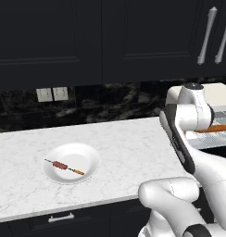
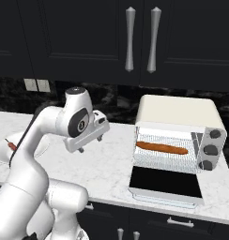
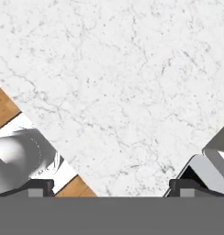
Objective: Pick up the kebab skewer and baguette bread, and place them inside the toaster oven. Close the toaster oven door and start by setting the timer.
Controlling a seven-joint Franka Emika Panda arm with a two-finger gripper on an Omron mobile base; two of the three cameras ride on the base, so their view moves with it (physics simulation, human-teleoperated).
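A: Dark cabinets, white marble counter (image 1: 124, 139). Counts?
B: One plate (image 1: 89, 159) with one skewer (image 1: 65, 166) on it, one baguette (image 2: 162, 148) on the rack of one oven (image 2: 177, 115), door (image 2: 165, 183) down.
A: Gripper (image 3: 112, 186)?
B: Spread wide, empty, over bare counter.

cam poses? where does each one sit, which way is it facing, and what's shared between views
Left base view: behind the arm's left, facing forward-down at the counter; plate with kebab skewer; arm at lower right.
Right base view: behind the arm's right, facing the open toaster oven holding the baguette bread; arm at left, open claw.
Hand view: on the hand, facing down at the marble; fingertips at bottom.
Shared: both base views show oven, baguette and skewer.
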